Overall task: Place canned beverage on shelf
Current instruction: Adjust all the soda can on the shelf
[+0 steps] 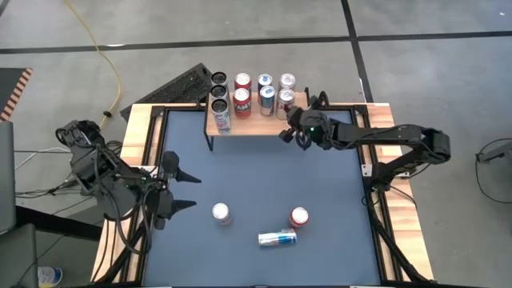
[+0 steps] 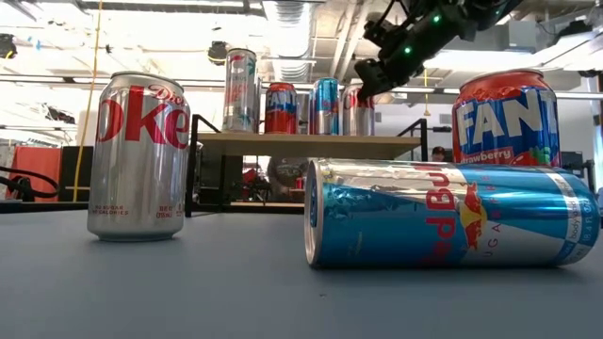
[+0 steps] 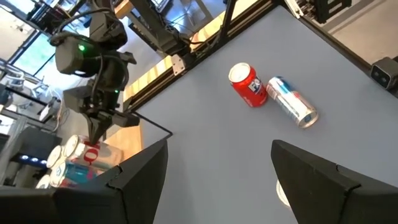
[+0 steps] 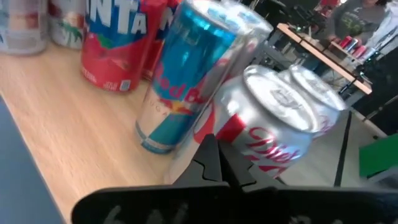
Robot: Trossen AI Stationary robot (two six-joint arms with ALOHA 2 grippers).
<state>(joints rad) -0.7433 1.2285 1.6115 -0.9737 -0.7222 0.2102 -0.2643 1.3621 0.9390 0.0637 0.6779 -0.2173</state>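
The shelf point(image 1: 254, 124) stands at the table's far edge with several upright cans on its light-wood top point(image 4: 81, 130), among them a Fanta can point(image 4: 115, 43), a Red Bull can point(image 4: 186, 68) and a Diet Coke can point(image 4: 273, 124). My right gripper point(image 1: 286, 134) is shut at the shelf's right end, its tips point(image 4: 212, 163) right in front of the Diet Coke can. On the mat stand a Diet Coke can point(image 1: 221, 213) and a Fanta can point(image 1: 299, 216), and a Red Bull can point(image 1: 278, 238) lies on its side. My left gripper point(image 1: 190, 190) is open and empty at the table's left. My right gripper comes at the Diet Coke can's side point(image 4: 261, 146) slanting down from the near side with shut fingers. I cannot tell whether the tips touch the can. The can stands on the shelf top.
A dark keyboard point(image 1: 180, 84) lies beyond the table's far left corner. The wooden table rim point(image 1: 140, 128) and a black frame border the blue mat point(image 1: 264, 176). People sit in the room beyond the table point(image 4: 357, 18).
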